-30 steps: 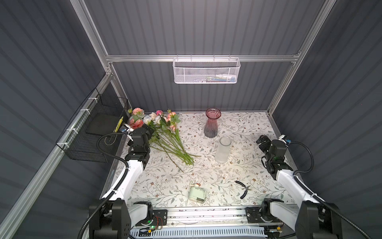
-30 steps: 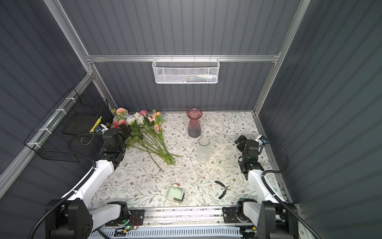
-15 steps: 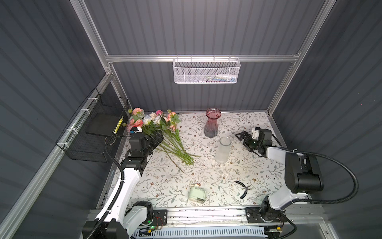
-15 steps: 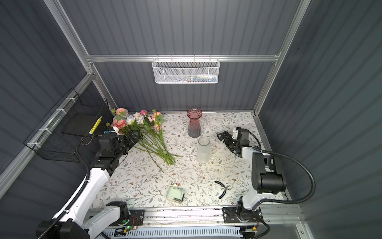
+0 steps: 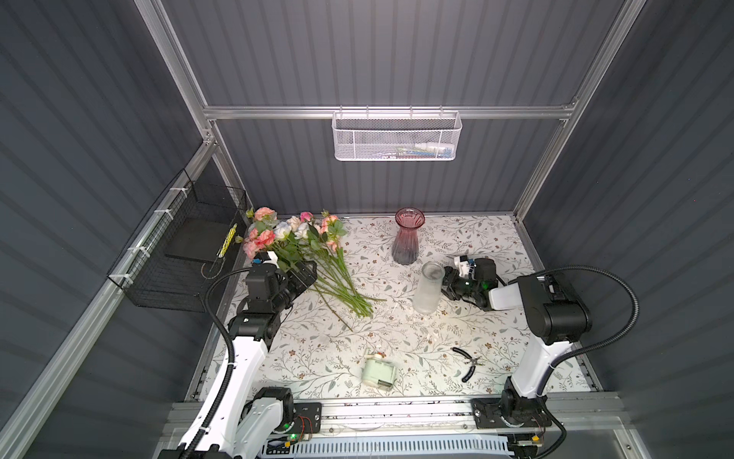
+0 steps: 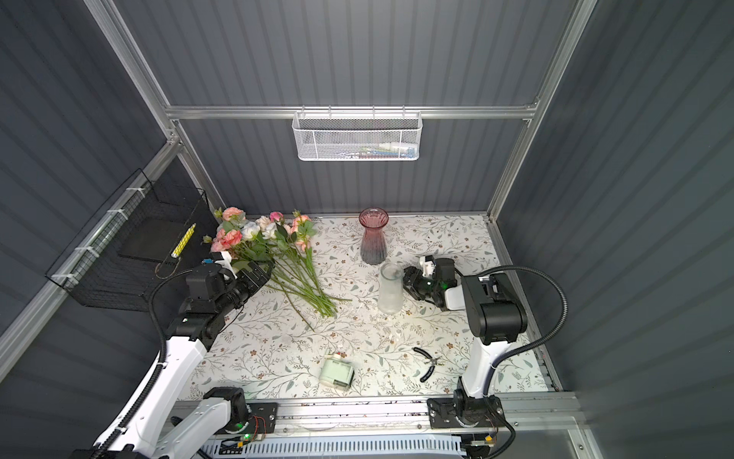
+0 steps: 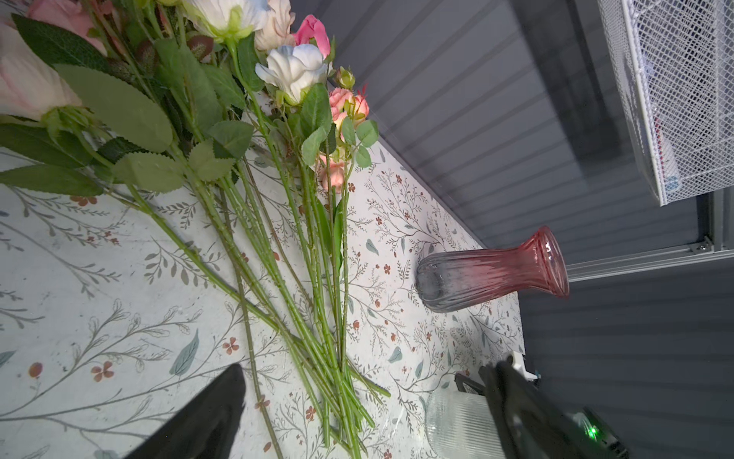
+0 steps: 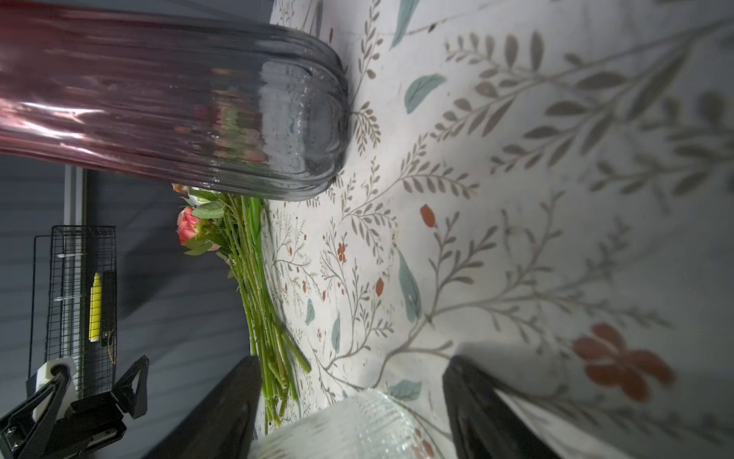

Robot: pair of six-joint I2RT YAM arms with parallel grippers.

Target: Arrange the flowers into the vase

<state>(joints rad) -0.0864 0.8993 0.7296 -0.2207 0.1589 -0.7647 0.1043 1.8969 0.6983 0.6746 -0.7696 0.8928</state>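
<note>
1. We saw the flowers (image 5: 313, 258) lying in one bunch on the table (image 5: 317, 337), at its rear left. Their blooms pointed to the back corner and their stems fanned toward the middle.
2. None of the stems was in a vase.
3. The left gripper (image 5: 304, 274) hung high above the table, short of the bunch. Its jaws were spread wide and held nothing.
4. The pink vase (image 5: 407, 238) stood upright near the back wall, apart from the flowers.
5. The clear vase (image 5: 428, 288) stood upright just in front of the pink one.
6. The right gripper (image 5: 445, 285) lay low on its side, with one finger on each side of the clear vase. We could not tell whether the fingers pressed on the glass or merely framed it.
7. Pliers (image 5: 468, 363) and a small pale green box (image 5: 379, 371) lay near the front edge, well away from both grippers.
</note>
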